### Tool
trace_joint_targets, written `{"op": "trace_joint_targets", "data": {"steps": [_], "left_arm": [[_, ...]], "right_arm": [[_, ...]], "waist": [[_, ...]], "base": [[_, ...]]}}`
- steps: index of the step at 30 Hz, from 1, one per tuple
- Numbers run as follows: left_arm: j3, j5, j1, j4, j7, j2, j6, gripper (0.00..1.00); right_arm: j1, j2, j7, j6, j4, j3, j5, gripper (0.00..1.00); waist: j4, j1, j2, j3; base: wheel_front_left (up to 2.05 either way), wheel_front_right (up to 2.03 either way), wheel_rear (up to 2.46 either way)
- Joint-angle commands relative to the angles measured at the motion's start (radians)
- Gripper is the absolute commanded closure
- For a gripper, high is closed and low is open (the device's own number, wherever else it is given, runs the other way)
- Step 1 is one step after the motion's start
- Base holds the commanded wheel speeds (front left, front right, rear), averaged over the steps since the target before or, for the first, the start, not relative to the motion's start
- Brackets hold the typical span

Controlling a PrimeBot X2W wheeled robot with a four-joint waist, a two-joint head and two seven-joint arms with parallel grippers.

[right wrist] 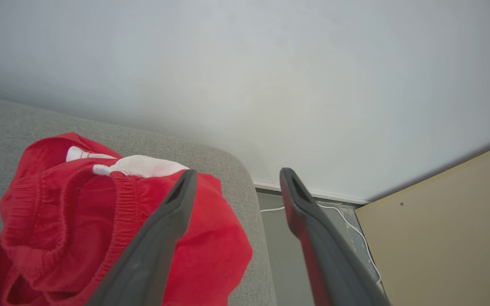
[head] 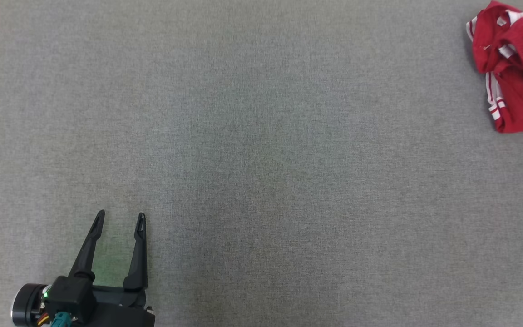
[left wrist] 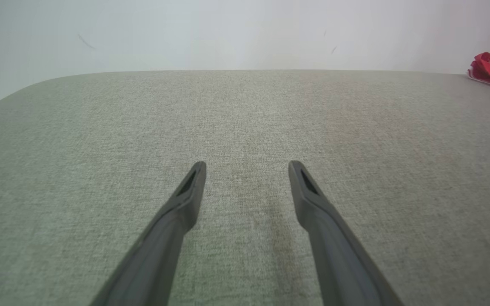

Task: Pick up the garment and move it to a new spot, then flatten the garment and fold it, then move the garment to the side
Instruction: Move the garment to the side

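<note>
Left end effector: low near-left, spread open, empty, pointing across table | right end effector: opened wide, gripping nothing, above garment at table corner | garment: red with white trim, crumpled, far right on table, well apart from left end effector

Grey fabric surface; pale wall; tan panel lower right.
</note>
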Motion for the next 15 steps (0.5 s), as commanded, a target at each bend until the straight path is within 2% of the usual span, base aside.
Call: {"op": "trace_joint_targets", "data": {"steps": [1,10,15], "left_arm": [[0.003,-0.005,-0.001,0.003,-0.005,-0.001,0.001,0.00],[0.018,-0.026,0.039,-0.004,-0.005,-0.013,0.009,0.00],[0.034,-0.039,0.074,-0.012,-0.005,-0.022,0.018,0.00]], "right_arm": [[-0.006,0.018,-0.029,0.000,0.010,-0.017,0.020,0.00],[0.082,0.084,-0.201,0.000,-0.014,-0.123,0.141,0.00],[0.142,0.111,-0.237,0.000,-0.085,-0.195,0.173,0.00]], "waist": [[-0.003,0.0000,-0.0001,-0.017],[-0.009,0.0000,-0.0001,-0.097],[-0.014,0.0000,-0.0001,-0.155]], "base": [[0.00,0.00,0.00],[0.00,0.00,0.00],[0.00,0.00,0.00]]}}
